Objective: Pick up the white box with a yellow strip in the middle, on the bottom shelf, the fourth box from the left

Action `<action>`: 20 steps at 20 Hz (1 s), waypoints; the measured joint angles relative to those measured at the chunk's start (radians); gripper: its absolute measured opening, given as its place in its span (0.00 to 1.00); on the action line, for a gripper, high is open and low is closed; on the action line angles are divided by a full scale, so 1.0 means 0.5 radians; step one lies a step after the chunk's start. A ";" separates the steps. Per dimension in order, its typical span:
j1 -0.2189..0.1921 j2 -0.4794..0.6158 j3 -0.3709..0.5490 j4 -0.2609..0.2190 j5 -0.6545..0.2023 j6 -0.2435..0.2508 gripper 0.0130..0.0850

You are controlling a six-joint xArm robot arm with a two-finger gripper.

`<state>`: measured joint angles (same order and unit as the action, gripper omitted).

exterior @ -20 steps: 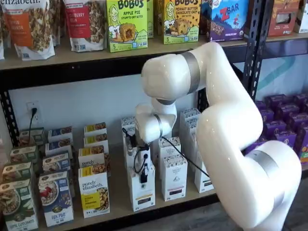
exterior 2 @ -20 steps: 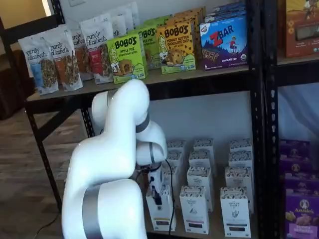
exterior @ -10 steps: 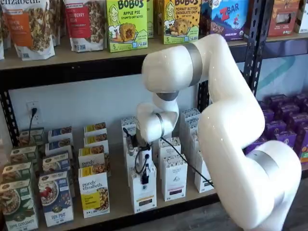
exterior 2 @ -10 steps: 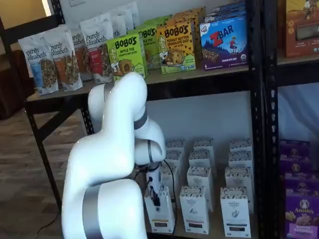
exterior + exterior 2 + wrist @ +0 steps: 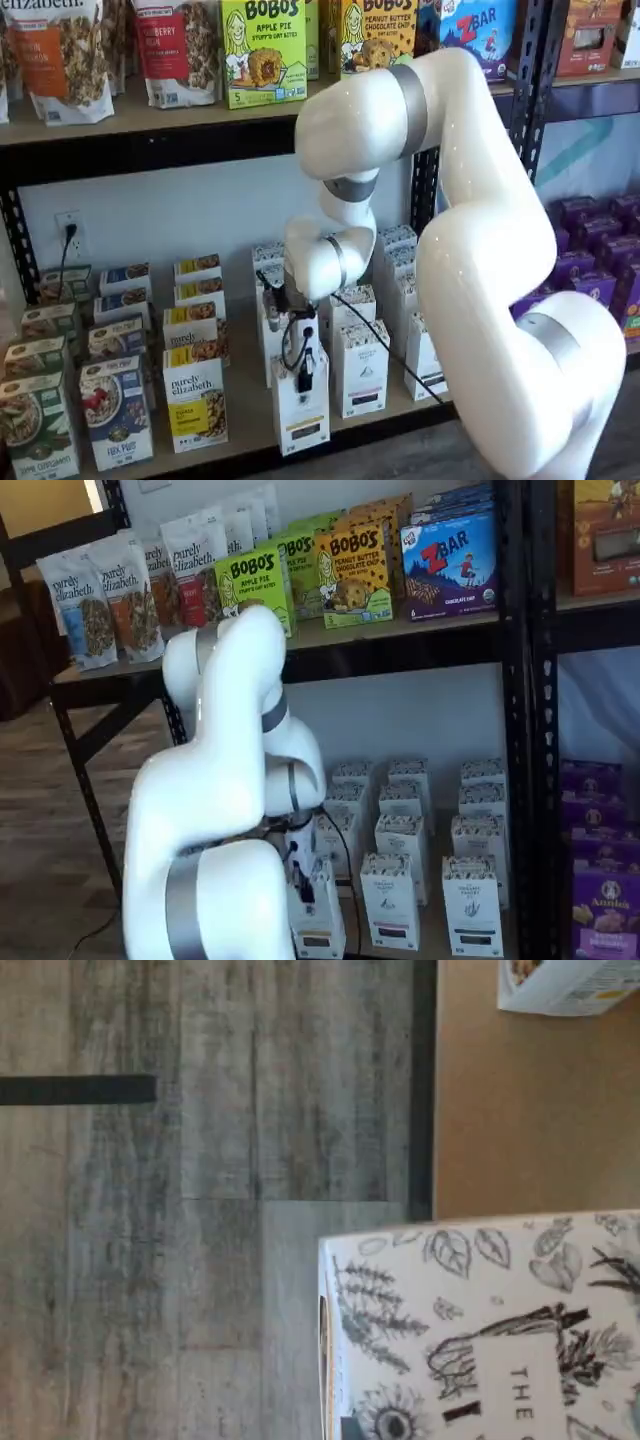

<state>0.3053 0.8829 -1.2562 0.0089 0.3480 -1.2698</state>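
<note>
Shelf views both catch the gripper low over the bottom shelf, black fingers pointing down and clamped onto the white box. No gap shows between finger and carton: the box is in the grip, held near its top, with a dark finger running down its front face and a black cable looping off to the side. In the other shelf view the gripper sits on the same white box, which leans a little toward the front rail rather than standing square with its row.

Wrist view looks straight down onto the speckled, leaf-and-flower printed top of the white box, which pokes out past the shelf's black front rail and over the grey wood floor. Tan shelf board shows bare beside it.

Outward from the fingers: just beside the held box, on the arm's side, stand matching white cartons in rows running back to the wall. On the opposite side, a little apart, sits the purely elizabeth box with its granola picture, then blue cereal boxes further along. Above, the white arm folds down from the upper shelf with its Bobo's boxes.
</note>
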 joint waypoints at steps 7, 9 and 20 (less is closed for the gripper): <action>0.032 -0.168 0.275 0.010 -0.120 0.022 0.39; 0.034 -0.211 0.338 0.002 -0.145 0.030 0.39; 0.025 -0.521 0.669 -0.094 -0.133 0.114 0.39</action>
<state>0.3177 0.6222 -0.9218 -0.0380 0.2812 -1.2128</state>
